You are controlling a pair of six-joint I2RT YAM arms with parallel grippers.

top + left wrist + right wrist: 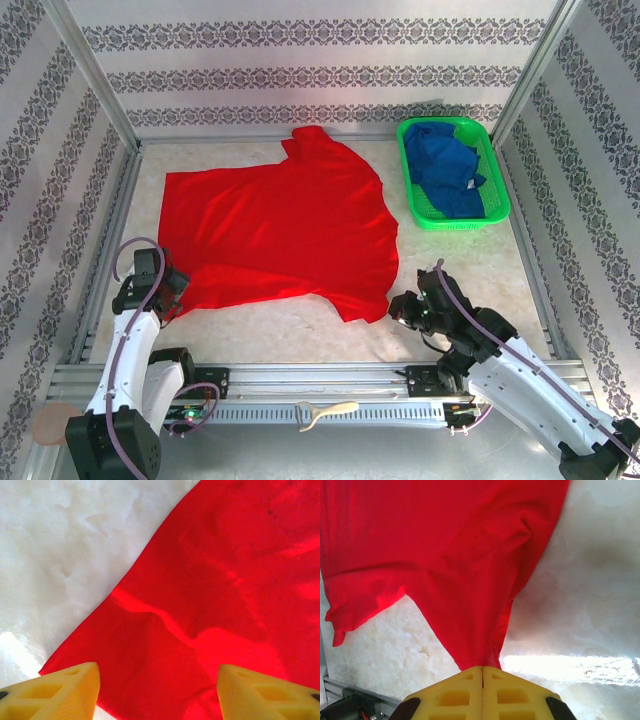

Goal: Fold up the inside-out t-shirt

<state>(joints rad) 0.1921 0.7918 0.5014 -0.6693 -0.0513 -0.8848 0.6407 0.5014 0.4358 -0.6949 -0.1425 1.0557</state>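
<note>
The inside-out t-shirt [280,235] lies spread flat mid-tabletop [300,330]. It is soft, light, limp cloth, best taken at corners or hem. Right jaws pressed together, pinching its near-right corner. Left jaws spread over the near-left hem, holding nothing. 1 green basket [455,225] holding a blue garment [445,170] stands far right, near the shirt.
</note>
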